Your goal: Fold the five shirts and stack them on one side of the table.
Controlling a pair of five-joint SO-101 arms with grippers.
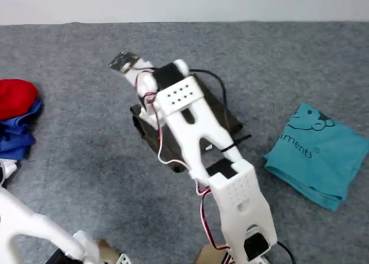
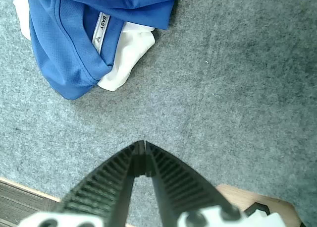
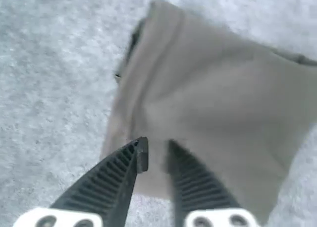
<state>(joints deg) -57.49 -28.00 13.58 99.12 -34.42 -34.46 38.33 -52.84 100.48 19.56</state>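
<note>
My right tool [image 3: 156,156], slightly parted and empty, hung over the dark shirt [image 1: 228,114] central on the surface [image 1: 86,149], seemingly to fold it; my left tool [image 2: 144,150], closed and empty, hovered beside the blue shirt [image 2: 74,43].

TABLETOP UNDER SOFT LIGHT: A grey, felt-like carpet covering [image 1: 75,160] spreads flat on every side of the right pincer [image 3: 156,153], its nap mottled in darker and paler patches under soft, even light that casts only faint shadows. Beyond that pincer, along the covering's far edge, runs a plain, pale white wall [image 1: 184,3]. Behind the left pincer [image 2: 144,145], toward its own arm, the grey covering ends at a light wooden table edge [image 2: 242,195]. Past that edge lie dark brown boards [image 2: 15,207].
</note>
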